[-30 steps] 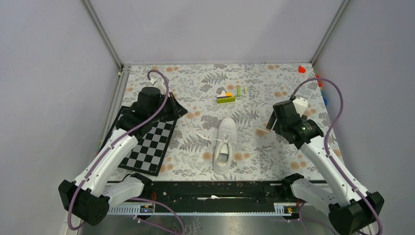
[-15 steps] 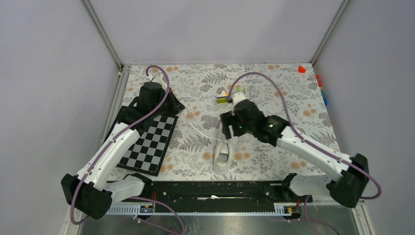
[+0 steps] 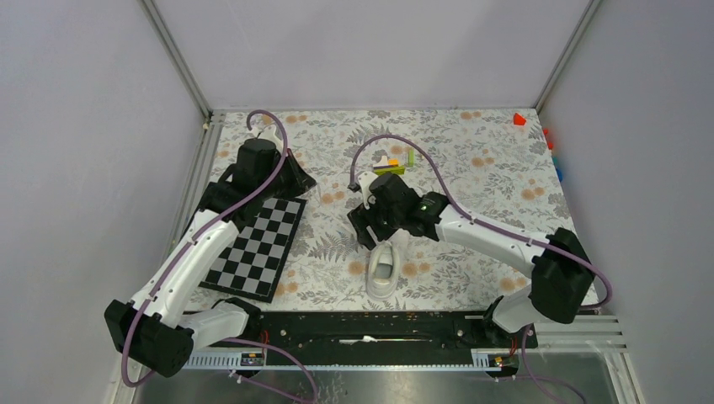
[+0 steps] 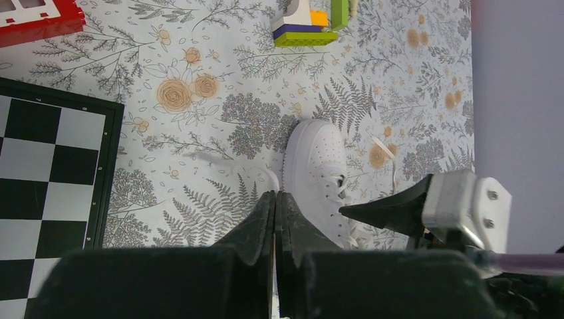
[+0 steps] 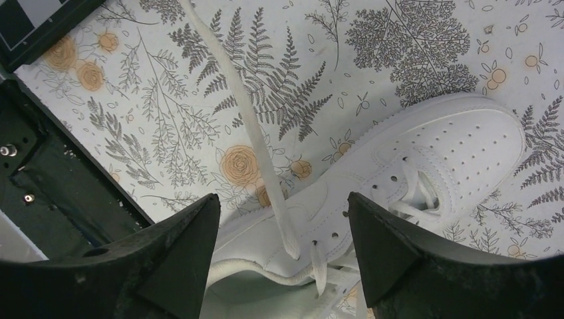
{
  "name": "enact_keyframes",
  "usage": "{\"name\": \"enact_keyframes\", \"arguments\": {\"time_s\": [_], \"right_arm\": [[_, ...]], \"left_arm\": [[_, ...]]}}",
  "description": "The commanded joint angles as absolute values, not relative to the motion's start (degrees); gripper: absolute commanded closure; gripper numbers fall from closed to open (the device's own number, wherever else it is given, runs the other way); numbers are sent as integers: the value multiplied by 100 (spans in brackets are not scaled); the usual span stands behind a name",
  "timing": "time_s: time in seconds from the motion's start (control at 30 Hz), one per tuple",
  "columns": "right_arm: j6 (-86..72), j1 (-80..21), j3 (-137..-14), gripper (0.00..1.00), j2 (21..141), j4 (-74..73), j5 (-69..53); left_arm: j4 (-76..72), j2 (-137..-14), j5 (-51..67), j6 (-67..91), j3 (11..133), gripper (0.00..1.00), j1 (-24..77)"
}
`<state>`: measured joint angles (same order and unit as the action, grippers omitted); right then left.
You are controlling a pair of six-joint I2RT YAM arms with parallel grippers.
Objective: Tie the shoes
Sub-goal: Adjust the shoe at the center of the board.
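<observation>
The white sneaker lies at the table's near middle with its toe pointing away; my right wrist covers its front half from above. My right gripper hovers open over the sneaker, one finger on each side of the eyelets. One white lace runs straight from an eyelet away to the left above the cloth. My left gripper hangs shut left of the sneaker, with the lace pinched in it. The lace runs up to its tips and is held above the cloth.
A chessboard lies at the left. Stacked toy bricks sit behind the sneaker, a red block at the far right corner. A red piece lies beyond the board. The black rail edges the near side.
My right arm has swung from the table's right side leftwards, and its open gripper now hangs over the sneaker. The left arm has barely shifted.
</observation>
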<state>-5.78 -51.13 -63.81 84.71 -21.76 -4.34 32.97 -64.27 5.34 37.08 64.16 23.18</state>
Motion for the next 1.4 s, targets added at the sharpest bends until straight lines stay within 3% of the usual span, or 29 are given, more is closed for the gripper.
{"name": "enact_keyframes", "arguments": {"time_s": [0.0,0.07,0.23,0.6,0.63,0.73,0.8,0.93,1.03,1.17,1.37], "right_arm": [[-422,-5144,-6739,24,8767,-1984,-460],[-416,-5142,-6799,26,8896,-1979,-359],[-421,-5141,-6939,54,9089,-2092,-417],[-524,-5146,-6703,100,8791,-2263,-363],[-580,-5142,-6631,100,8691,-2218,-354],[-776,-5144,-6407,100,8458,-2046,-307],[-916,-5145,-6283,100,8336,-1920,-246],[-1151,-5138,-6091,100,8159,-1799,-176],[-1292,-5140,-5946,100,8069,-1663,-190],[-1406,-5133,-5885,100,8071,-1570,-202],[-1523,-5139,-5841,100,8105,-1457,-211]], "left_arm": [[3121,-6443,483,3746,6715,100,2276],[3120,-6427,486,3746,6721,100,2269],[3125,-6424,505,3744,6724,100,2250],[3042,-6583,561,3790,6728,100,2225],[3062,-6672,592,3788,6743,97,2211],[3300,-6953,611,3877,6854,57,2151],[3461,-7016,592,3985,6888,38,2116],[3526,-6680,223,4207,6616,16,1918],[3679,-6406,239,4354,6470,14,1591],[3763,-6100,900,5018,6204,17,1529],[2000,-5440,2411,7228,4258,28,1538]]}}
